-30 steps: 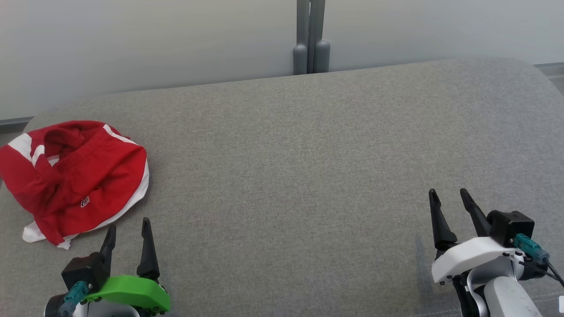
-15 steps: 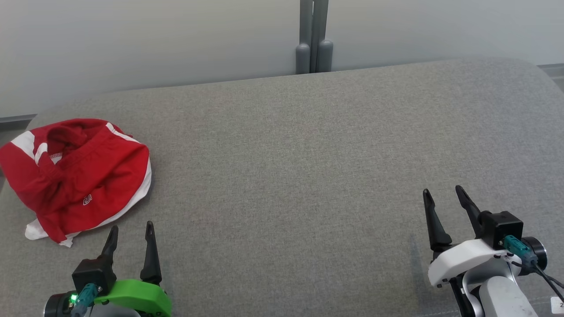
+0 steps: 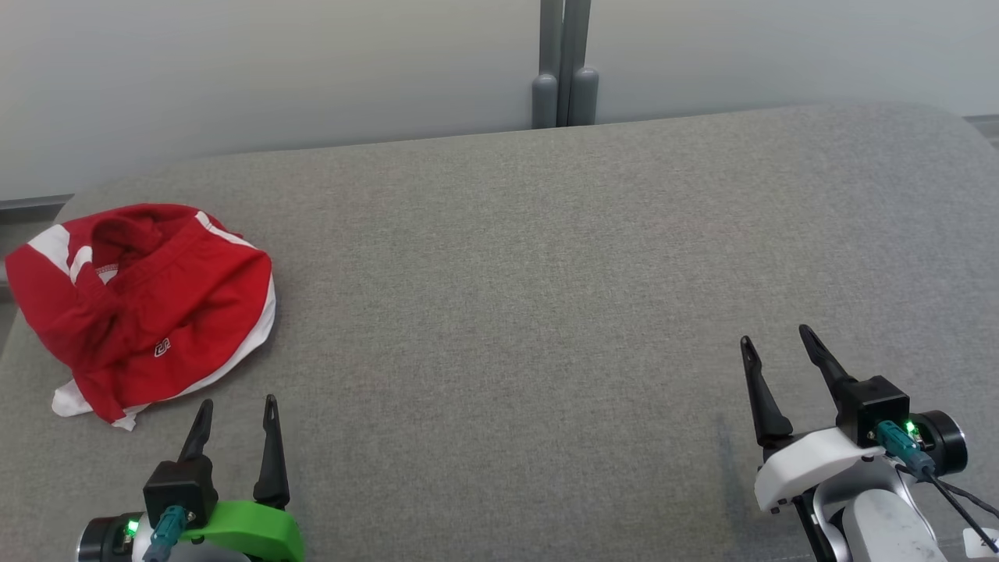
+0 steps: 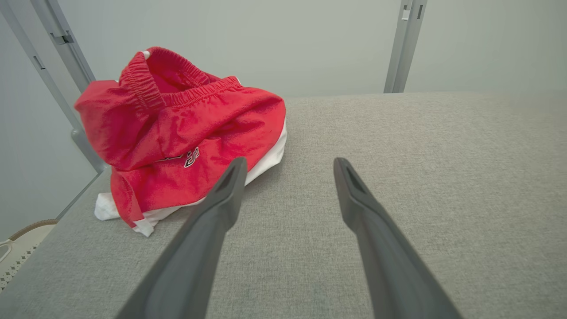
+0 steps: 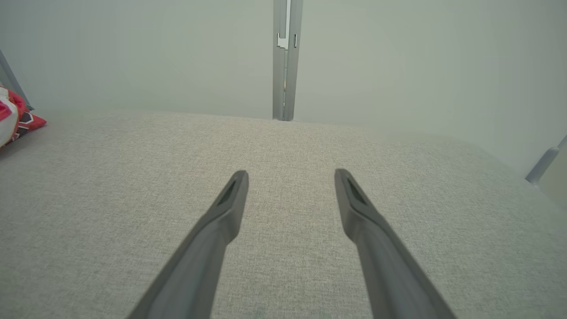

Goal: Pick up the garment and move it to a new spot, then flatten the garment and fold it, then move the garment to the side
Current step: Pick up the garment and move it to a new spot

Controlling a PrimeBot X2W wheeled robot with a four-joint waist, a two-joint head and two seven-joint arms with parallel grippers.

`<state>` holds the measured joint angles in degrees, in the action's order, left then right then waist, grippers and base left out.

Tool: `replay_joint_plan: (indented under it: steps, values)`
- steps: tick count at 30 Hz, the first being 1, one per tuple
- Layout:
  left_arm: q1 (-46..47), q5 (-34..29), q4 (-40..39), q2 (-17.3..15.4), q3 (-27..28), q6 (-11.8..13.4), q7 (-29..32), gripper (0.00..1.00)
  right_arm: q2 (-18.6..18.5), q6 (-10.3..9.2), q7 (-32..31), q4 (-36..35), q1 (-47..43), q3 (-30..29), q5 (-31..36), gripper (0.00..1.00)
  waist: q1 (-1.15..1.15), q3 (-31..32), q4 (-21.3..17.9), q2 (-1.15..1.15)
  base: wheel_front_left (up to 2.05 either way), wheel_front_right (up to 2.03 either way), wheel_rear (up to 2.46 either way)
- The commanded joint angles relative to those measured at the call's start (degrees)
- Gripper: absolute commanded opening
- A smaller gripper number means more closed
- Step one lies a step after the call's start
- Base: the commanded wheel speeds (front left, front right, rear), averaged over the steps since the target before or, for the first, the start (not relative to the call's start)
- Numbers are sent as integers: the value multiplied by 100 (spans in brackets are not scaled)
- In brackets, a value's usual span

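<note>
A crumpled red garment (image 3: 144,304) with white side panels and a small logo lies bunched at the far left of the grey padded surface (image 3: 531,281). In the left wrist view the garment (image 4: 177,133) sits ahead and to the left, its elastic waistband on top. My left gripper (image 3: 238,404) stands open just below the garment's near edge, holding nothing; its left finger (image 4: 221,199) overlaps the white hem in that view. My right gripper (image 3: 773,337) is open and empty at the lower right, far from the garment, whose edge (image 5: 15,119) shows at the left border of the right wrist view.
A grey metal post (image 3: 564,66) stands against the pale wall behind the surface's far edge. The surface's rounded left edge runs close to the garment, with a slanted grey frame bar (image 4: 57,66) and a pale basket-like item (image 4: 17,239) beyond it.
The head camera has shifted slightly, moving the whole scene right and up in the picture. Both grippers sit a little lower in the picture and remain open. The garment keeps its shape.
</note>
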<state>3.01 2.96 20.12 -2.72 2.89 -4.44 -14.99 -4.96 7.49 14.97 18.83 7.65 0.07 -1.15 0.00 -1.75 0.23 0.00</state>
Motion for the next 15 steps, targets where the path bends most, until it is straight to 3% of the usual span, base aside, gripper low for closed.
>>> replay_joint_plan:
  steps: [1,7,15]
  values:
    - [-80,-30,10,-35,-4,28,-26,100,-26,0,30,-26,30,19,48,100,0,-10,58,0,0,0,0]
    - [-58,134,76,-34,-11,97,-26,100,-41,-1,27,-81,40,180,-28,100,0,-85,557,0,0,0,0]
    - [-89,233,264,-31,8,131,-26,100,-84,-1,27,6,48,517,-106,100,0,-147,1831,0,0,0,0]
